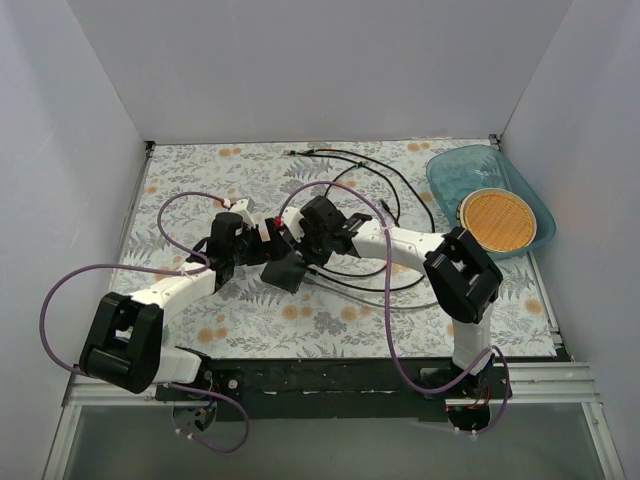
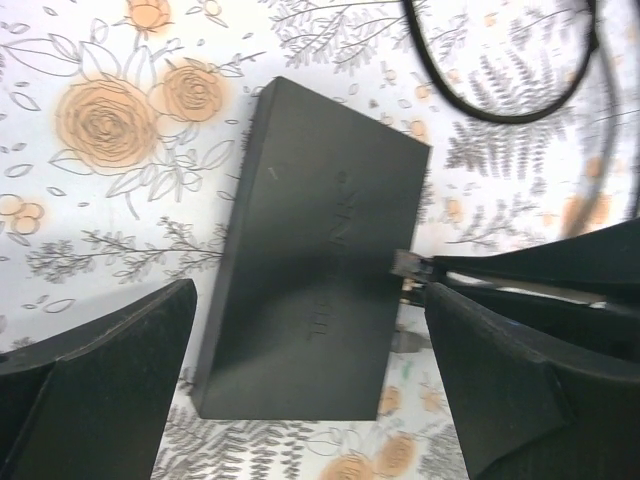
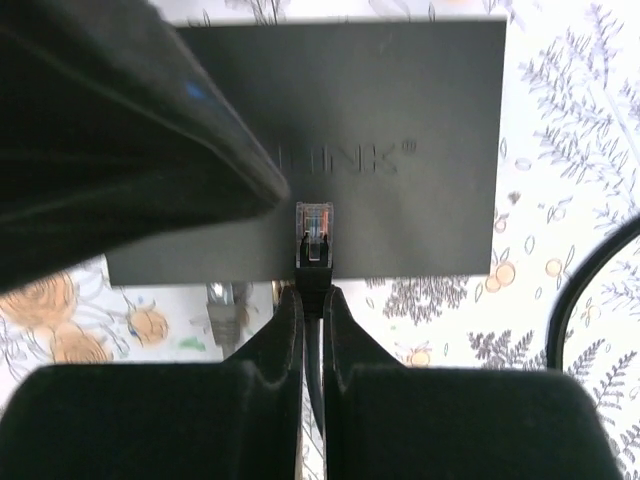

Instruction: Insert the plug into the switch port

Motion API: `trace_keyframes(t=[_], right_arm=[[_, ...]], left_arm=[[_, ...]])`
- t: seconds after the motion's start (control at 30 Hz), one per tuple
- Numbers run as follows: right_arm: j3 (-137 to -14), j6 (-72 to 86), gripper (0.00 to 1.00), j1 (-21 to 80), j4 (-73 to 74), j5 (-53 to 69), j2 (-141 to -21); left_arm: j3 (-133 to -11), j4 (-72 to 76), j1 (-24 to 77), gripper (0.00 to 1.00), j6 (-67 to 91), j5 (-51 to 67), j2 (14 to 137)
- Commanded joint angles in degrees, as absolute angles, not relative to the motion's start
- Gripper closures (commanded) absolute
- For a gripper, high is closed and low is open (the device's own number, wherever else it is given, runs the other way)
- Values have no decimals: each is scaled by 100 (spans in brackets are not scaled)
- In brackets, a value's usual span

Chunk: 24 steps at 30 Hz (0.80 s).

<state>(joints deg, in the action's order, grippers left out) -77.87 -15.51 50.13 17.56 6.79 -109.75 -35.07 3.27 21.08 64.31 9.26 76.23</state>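
The switch [image 2: 315,270] is a flat black box lying on the floral cloth; it also shows in the top view [image 1: 287,272] and the right wrist view [image 3: 340,150]. My left gripper [image 2: 310,300] is open, one finger on each side of the switch's near end. My right gripper [image 3: 313,300] is shut on the plug [image 3: 314,235], gripping its black boot. The plug's clear tip lies over the top face at the switch's edge. It also shows in the left wrist view [image 2: 405,265]. The sockets are hidden.
A blue tray [image 1: 470,165] at the back right holds a round orange mesh disc [image 1: 497,220]. Loose black cable [image 1: 370,180] loops over the cloth behind the arms. A small silver connector [image 3: 225,305] lies beside the switch. White walls enclose three sides.
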Motion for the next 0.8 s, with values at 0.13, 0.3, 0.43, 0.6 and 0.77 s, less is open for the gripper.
trace_keyframes(t=[0.13, 0.3, 0.43, 0.6, 0.77], right_arm=[[-7603, -1749, 99, 5563, 1213, 598, -10881], [-7453, -1609, 99, 5458, 1178, 440, -10732], [-7348, -1503, 99, 5309, 1160, 396, -10574], [-7190, -1398, 99, 5221, 1134, 439, -10380], [-7058, -1354, 99, 5150, 1090, 457, -10204]], left_arm=[[-3674, 1283, 1846, 2, 6864, 2312, 7277], [-3621, 1266, 1705, 2, 6812, 2259, 7497], [-3490, 1345, 1679, 2, 6759, 2180, 7515], [-3445, 1274, 1661, 2, 6662, 1873, 7471], [-3586, 1274, 1565, 9, 6662, 1819, 7699]])
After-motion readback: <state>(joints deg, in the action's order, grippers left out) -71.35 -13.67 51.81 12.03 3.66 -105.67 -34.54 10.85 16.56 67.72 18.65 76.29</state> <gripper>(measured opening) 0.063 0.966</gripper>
